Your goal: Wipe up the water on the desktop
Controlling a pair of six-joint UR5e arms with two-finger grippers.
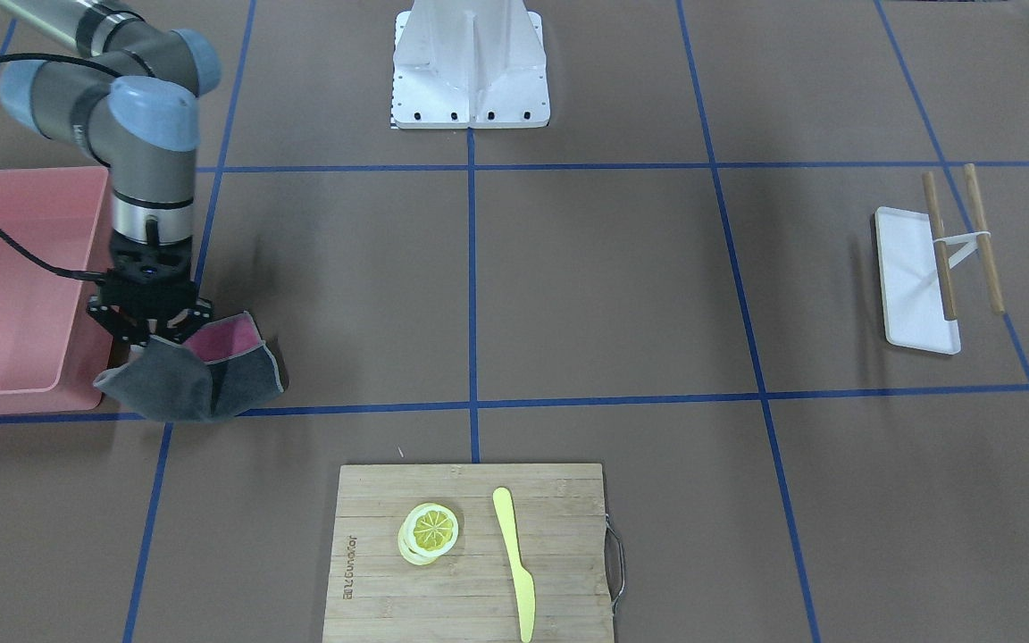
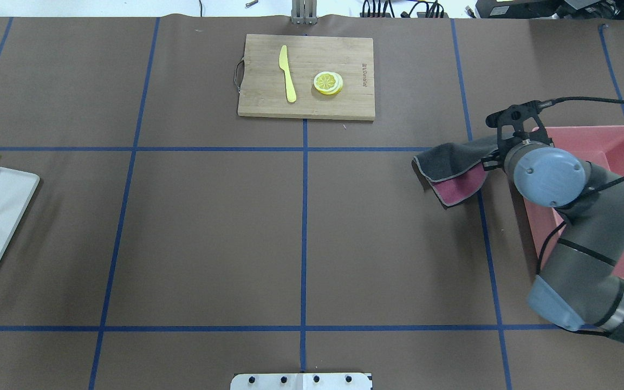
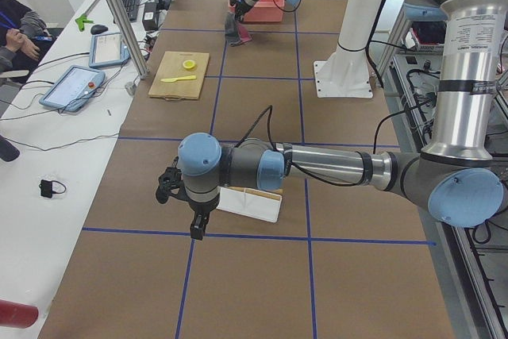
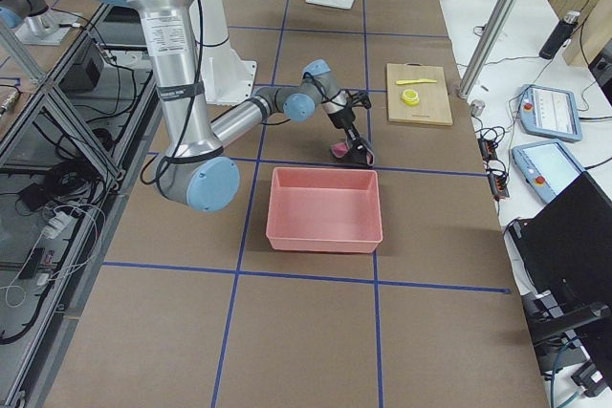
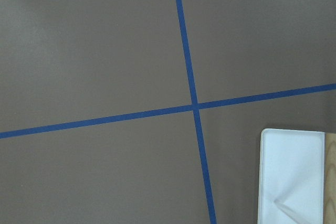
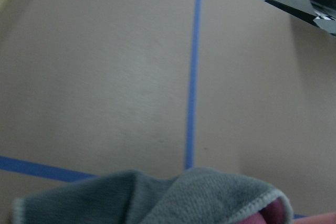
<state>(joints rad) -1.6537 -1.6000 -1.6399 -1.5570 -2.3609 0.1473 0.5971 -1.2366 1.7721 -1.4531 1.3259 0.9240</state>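
So the right tool (image 1: 150,332) is at the left of the front-facing frame, pointing down with its fingers pinched onto the top of a bunched-up cloth (image 1: 184,379), grey outside and pink inside. The cloth hangs just beside the pink bin (image 1: 23,268), right above a blue tape line. Its lower edge looks like it's touching the brown surface (image 1: 604,286), though I can't be totally sure from this angle. The surface fills pretty much the whole frame, blue grid lines running across it. At the bottom center sits a bamboo cutting board (image 1: 559,536) with lemon slices (image 1: 430,530) and a yellow knife (image 1: 514,563) side by side. A white tray (image 1: 907,286) is over at the right. The left tool (image 3: 196,229) hangs over the surface near that tray in the left side view, and I can't tell whether it's open or closed.
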